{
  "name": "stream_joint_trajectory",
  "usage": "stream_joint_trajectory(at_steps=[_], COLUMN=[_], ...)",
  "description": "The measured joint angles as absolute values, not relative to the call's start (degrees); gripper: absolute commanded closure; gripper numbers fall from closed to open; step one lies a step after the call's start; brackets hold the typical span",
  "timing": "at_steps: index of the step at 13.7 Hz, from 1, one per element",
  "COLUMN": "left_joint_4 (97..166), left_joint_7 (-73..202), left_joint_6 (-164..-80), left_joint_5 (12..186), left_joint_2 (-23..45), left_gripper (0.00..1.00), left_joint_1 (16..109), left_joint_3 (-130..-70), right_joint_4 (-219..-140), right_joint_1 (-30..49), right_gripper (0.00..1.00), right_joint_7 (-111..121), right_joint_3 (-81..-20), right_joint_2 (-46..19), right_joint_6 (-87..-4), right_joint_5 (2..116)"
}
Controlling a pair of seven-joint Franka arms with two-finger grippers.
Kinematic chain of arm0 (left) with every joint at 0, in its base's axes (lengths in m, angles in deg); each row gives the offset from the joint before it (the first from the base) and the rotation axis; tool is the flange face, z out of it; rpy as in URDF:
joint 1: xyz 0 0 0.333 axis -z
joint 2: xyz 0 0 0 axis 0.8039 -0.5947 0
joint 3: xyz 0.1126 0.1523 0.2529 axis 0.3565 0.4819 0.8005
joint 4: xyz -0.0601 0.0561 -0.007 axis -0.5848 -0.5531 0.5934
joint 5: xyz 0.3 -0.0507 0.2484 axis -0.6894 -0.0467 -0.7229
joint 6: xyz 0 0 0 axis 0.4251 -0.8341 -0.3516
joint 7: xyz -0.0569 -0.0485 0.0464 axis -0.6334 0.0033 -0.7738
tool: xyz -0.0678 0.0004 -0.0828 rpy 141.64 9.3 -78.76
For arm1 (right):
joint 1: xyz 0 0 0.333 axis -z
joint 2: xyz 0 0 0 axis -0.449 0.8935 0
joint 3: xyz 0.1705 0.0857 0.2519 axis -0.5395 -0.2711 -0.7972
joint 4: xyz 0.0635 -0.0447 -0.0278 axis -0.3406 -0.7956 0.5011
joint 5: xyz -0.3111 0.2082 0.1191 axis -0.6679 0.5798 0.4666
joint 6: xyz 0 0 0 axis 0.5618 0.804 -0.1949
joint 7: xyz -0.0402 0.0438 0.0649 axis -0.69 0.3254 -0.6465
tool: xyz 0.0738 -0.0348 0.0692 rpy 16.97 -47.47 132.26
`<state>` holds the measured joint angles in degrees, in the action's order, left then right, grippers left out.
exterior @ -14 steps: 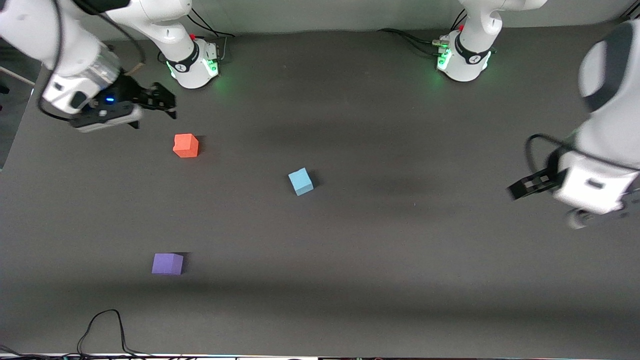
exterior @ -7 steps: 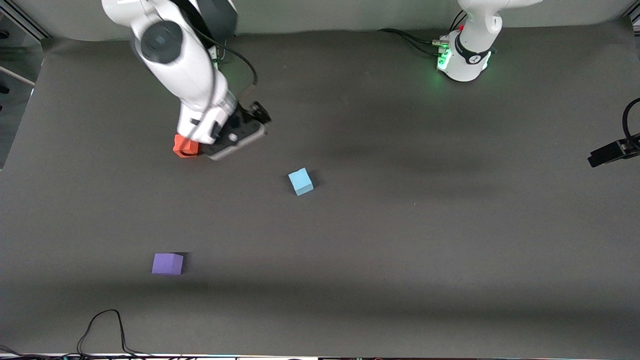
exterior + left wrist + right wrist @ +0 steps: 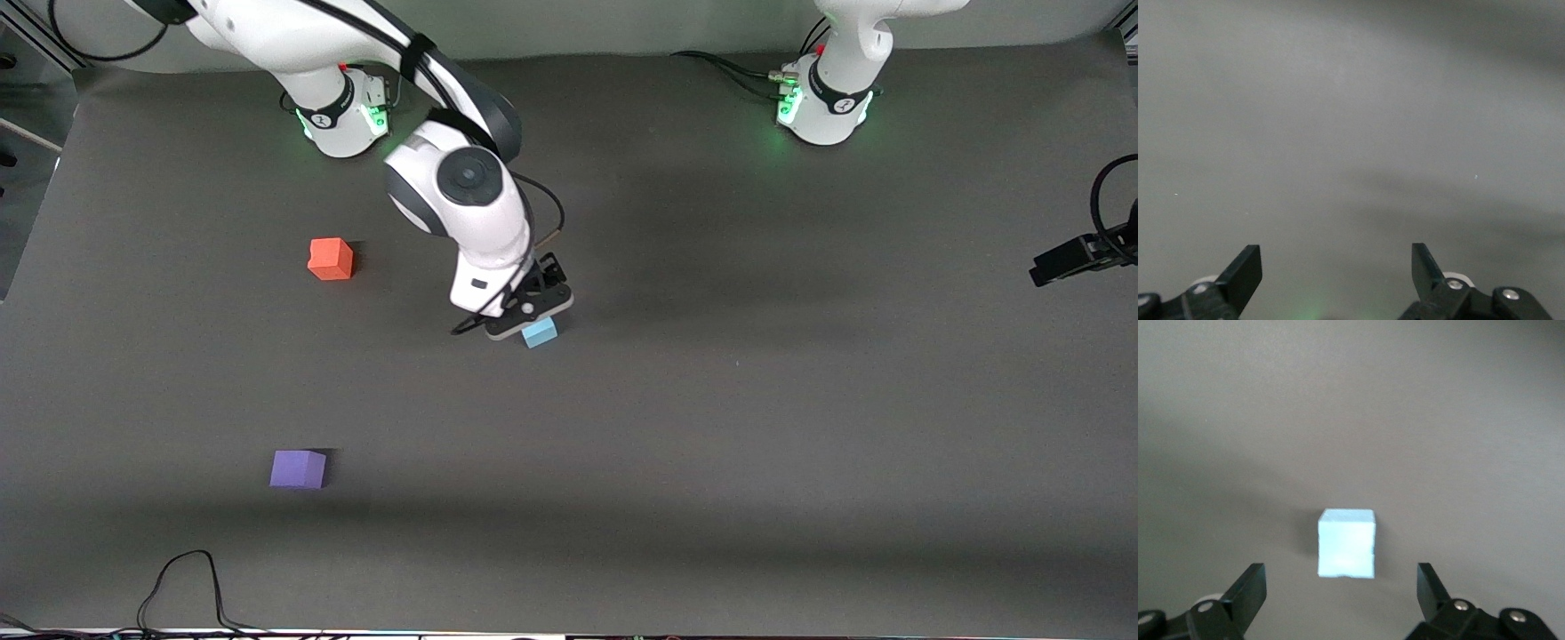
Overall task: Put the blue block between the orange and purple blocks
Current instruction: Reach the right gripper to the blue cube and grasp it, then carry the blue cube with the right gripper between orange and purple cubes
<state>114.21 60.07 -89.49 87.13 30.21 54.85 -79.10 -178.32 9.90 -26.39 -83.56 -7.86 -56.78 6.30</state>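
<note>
**A:** Start at the right arm's end of the table. What lies there?

**B:** Two cubes. The orange block (image 3: 330,259) sits toward the edge where the robots' bases stand, and the purple block (image 3: 298,468) sits toward the edge by the front camera, closer to that corner. They are well apart from each other, with bare mat (image 3: 711,427) between them.

**A:** And the blue block?

**B:** The blue block (image 3: 540,332) lies near the middle of the table, away from every edge, and is not between the other two. It rests flat on the mat; only part of it shows in the front view, since the right arm's hand covers the rest.

**A:** So where is that hand?

**B:** The right gripper (image 3: 528,311) hangs directly over the blue block. In the right wrist view its fingers (image 3: 1248,590) stand wide apart, and the blue block (image 3: 1346,543) sits on the mat between their lines, touching neither.

**A:** And at the other end?

**B:** The left gripper (image 3: 1058,261) waits at the table edge at the left arm's end. In the left wrist view its fingertips (image 3: 1248,270) are spread apart over bare mat, holding nothing.
</note>
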Motion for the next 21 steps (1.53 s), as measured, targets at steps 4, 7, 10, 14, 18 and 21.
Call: stream_joint_trajectory(at_steps=[4,7,10,14,18,21], left_joint_4=[119.71,125.08,125.37,123.96,123.58,123.67], left_joint_7=[57.68,57.65,57.65,57.74,57.73,57.73], left_joint_6=[-91.42,-92.90,-92.59,-93.69,-93.78,-95.33], left_joint_5=[87.29,87.30,87.27,87.26,87.26,87.31], left_joint_2=[32.99,36.85,38.05,38.46,38.44,37.86], left_gripper=[0.00,0.00,0.00,0.00,0.00,0.00], left_joint_1=[52.25,50.56,52.70,57.61,57.68,57.66], left_joint_3=[-84.65,-87.37,-86.04,-79.73,-78.67,-77.91], right_joint_4=[-185.68,-188.35,-189.09,-189.07,-188.82,-187.99], right_joint_1=[10.02,10.14,10.33,10.37,10.49,12.28], right_gripper=[0.00,0.00,0.01,0.36,0.77,0.77], right_joint_7=[-31.50,-33.92,-40.87,-44.65,-44.97,-45.21], right_joint_3=[-83.44,-83.27,-83.25,-83.21,-83.22,-83.24], right_joint_2=[-5.11,-4.91,-3.32,-0.04,0.39,-0.60], right_joint_6=[-66.36,-68.90,-70.21,-73.58,-73.91,-72.65], right_joint_5=[3.91,2.00,-5.98,-8.80,-8.90,-8.68])
